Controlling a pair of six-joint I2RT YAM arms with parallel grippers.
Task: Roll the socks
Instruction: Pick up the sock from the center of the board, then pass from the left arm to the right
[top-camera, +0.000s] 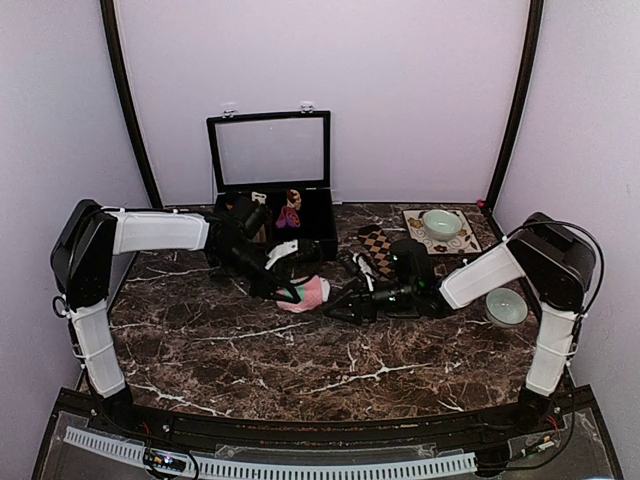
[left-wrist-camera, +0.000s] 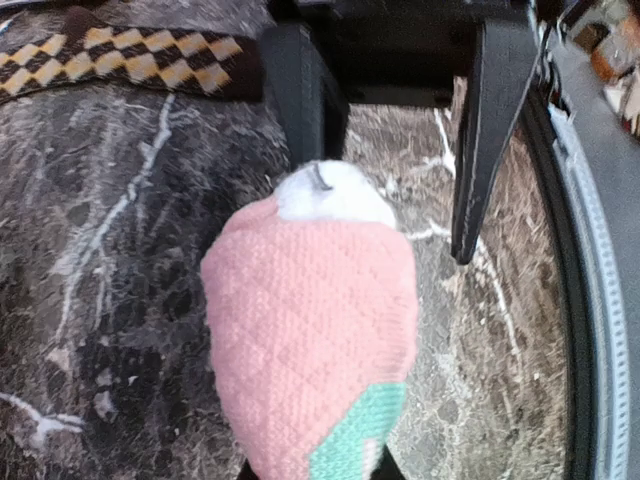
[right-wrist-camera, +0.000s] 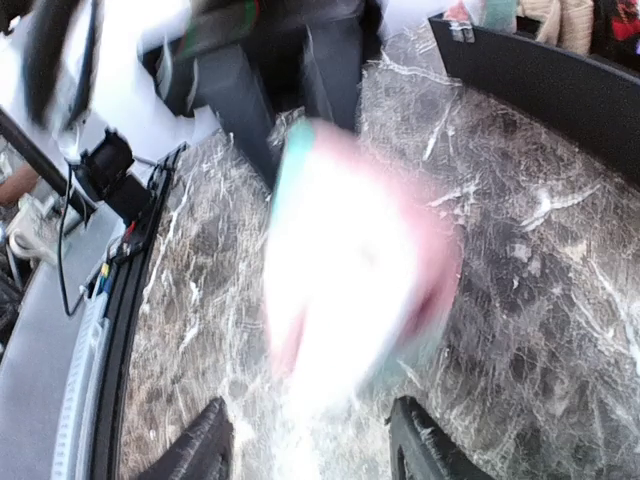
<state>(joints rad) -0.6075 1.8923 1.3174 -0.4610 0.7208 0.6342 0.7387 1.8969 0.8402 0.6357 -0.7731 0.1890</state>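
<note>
The pink sock (left-wrist-camera: 310, 340) is seen bunched into a rounded bundle near the middle of the counter (top-camera: 300, 370), with its mint-green patch and white end showing, so its rolling is judged to be largely done. Whether the bundle is tucked so as to hold cannot be told. The dark brown checked sock (top-camera: 378, 243) is laid out flat further back, apart from the bundle and not yet rolled, so about half of the task is judged to be left. The left tool (top-camera: 287, 291) appears to be closed narrowly on one end of the pink sock, which rises from between its fingers in the left wrist view. The right tool (right-wrist-camera: 311, 405) is held partly open on the other side of the bundle, its fingers well apart and nothing clamped between them. Its view is blurred. At the back of the counter a black case (top-camera: 331, 215) stands with its glazed lid raised. Several small items are kept in its compartments, but they are too small to be named. A pale green bowl (top-camera: 441, 213) is set on a patterned mat (top-camera: 415, 240) to the right of the case, and a second bowl (top-camera: 505, 297) sits near the right arm. No contents can be made out in either.
</note>
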